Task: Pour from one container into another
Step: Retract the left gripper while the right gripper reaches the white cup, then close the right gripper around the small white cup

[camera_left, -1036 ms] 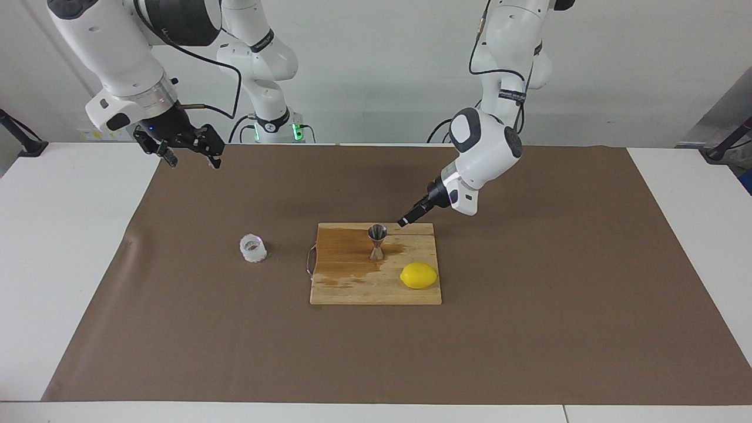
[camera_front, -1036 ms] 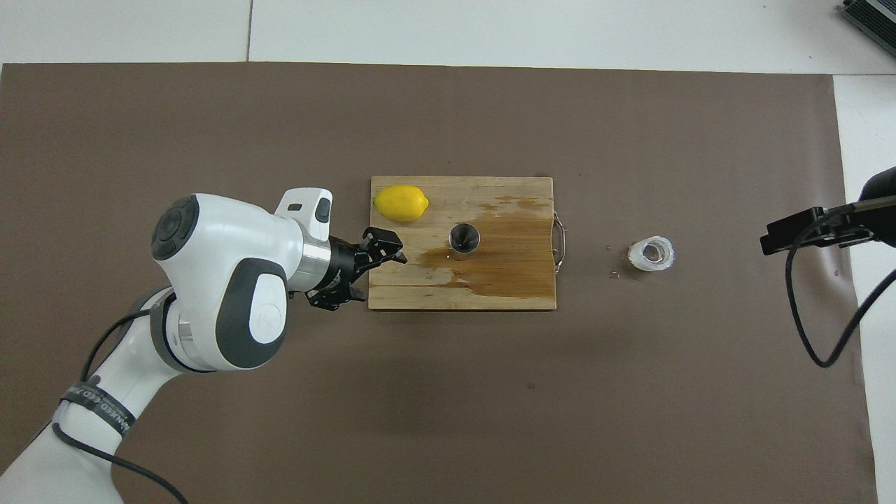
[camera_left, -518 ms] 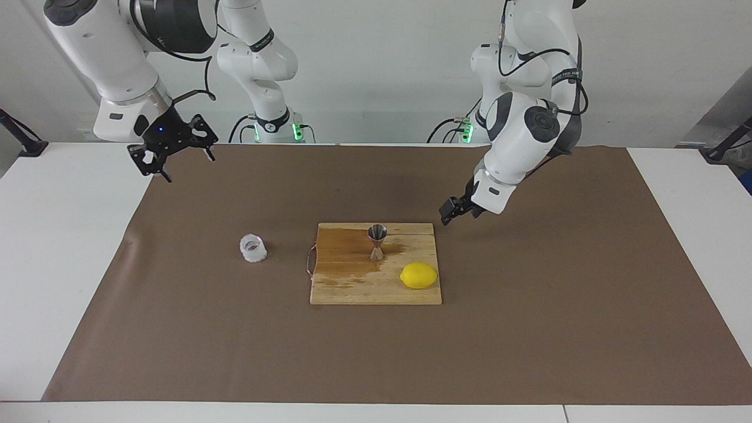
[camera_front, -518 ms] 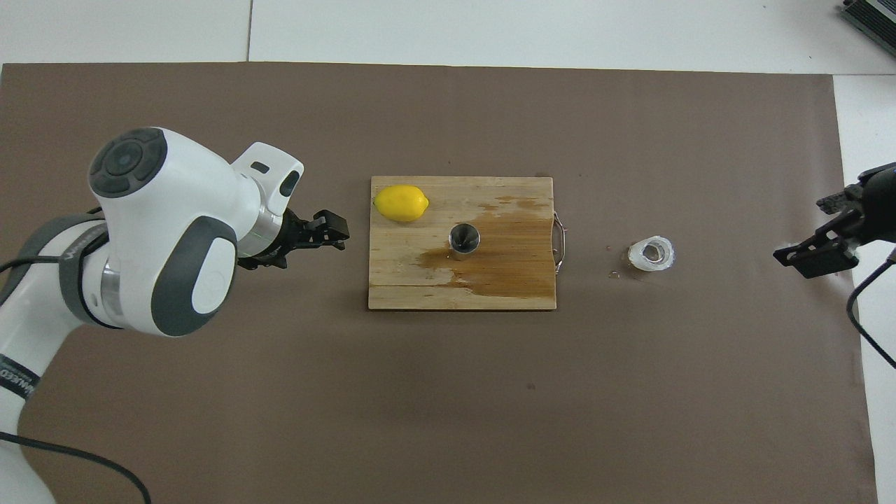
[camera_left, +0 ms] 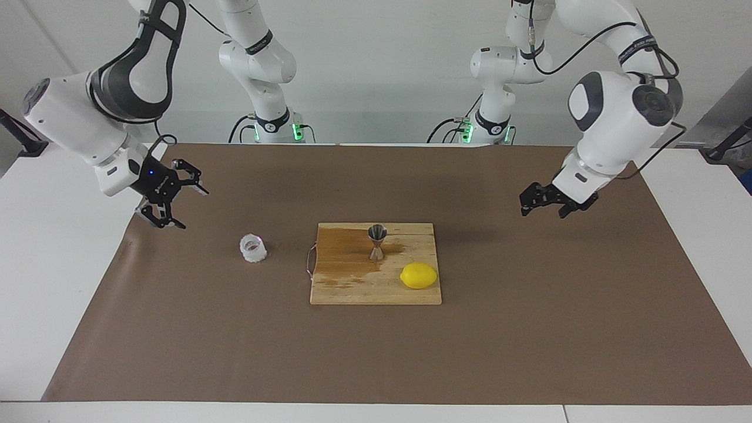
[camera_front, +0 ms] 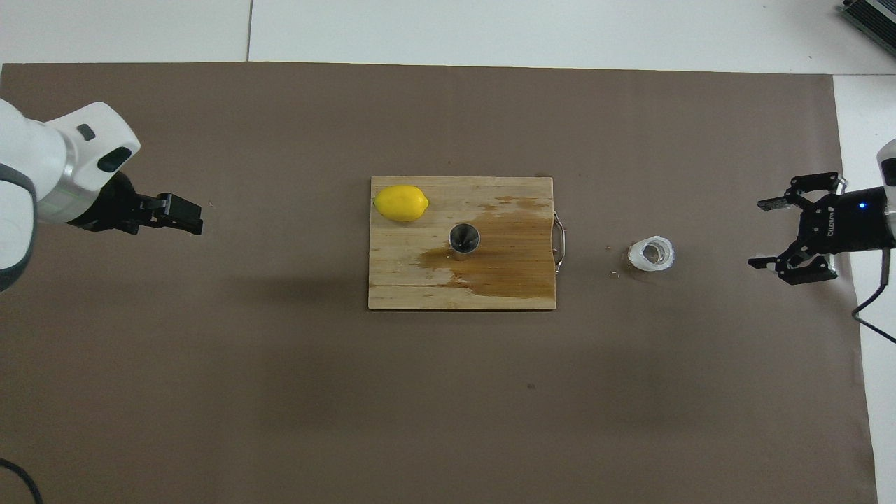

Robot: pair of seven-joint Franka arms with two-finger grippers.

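Cup: small clear crinkled cup (camera_left: 253, 248) stands upright on the brown mat (camera_left: 529, 329), beside the handle end of the wooden board (camera_left: 352, 288), toward the right arm's end of the table; nothing touches it.
Jigger: steel jigger (camera_left: 376, 241) upright on the board, in a dark wet patch; lemon (camera_left: 419, 275) on the same board, farther from the robots.
Right gripper: right gripper (camera_left: 173, 197) hangs above the mat's edge, apart from the cup; fingers spread wide, nothing held.
Left gripper: left gripper (camera_left: 543, 201) above bare mat toward the left arm's end, well apart from the board; holds nothing, fingers spread wide.
Handling, cup: prob. very light w/ thin, soft wall; likely dents under a hard squeeze and could slosh. Best taken across the mid wall, below the rim, gently, kept upright until over the jigger.
Handling, jigger: narrow base, tippy, slick steel; small mouth means a slow tilt.
Hard to see: cup's fill level unclear; jigger's contents unreadable; a few specks on the mat by the cup, maybe droplets.
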